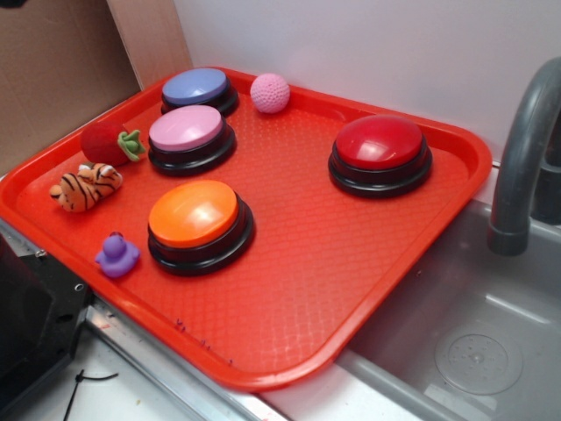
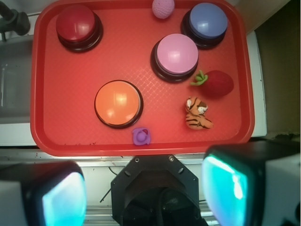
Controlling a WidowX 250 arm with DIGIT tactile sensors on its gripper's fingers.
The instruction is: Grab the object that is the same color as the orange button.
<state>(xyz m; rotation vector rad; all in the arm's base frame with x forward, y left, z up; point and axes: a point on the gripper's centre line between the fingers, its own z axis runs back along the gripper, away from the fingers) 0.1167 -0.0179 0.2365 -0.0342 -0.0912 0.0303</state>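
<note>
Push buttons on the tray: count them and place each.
4. Orange button at the front, pink button behind it, blue button at the back corner, red button off alone; none looks hidden.

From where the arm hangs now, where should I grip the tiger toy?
Take the tiger across its striped body, coming straight down. It lies flat on the tray, long and narrow. Set the fingers on its long sides, clear of the strawberry beside its head.
</note>
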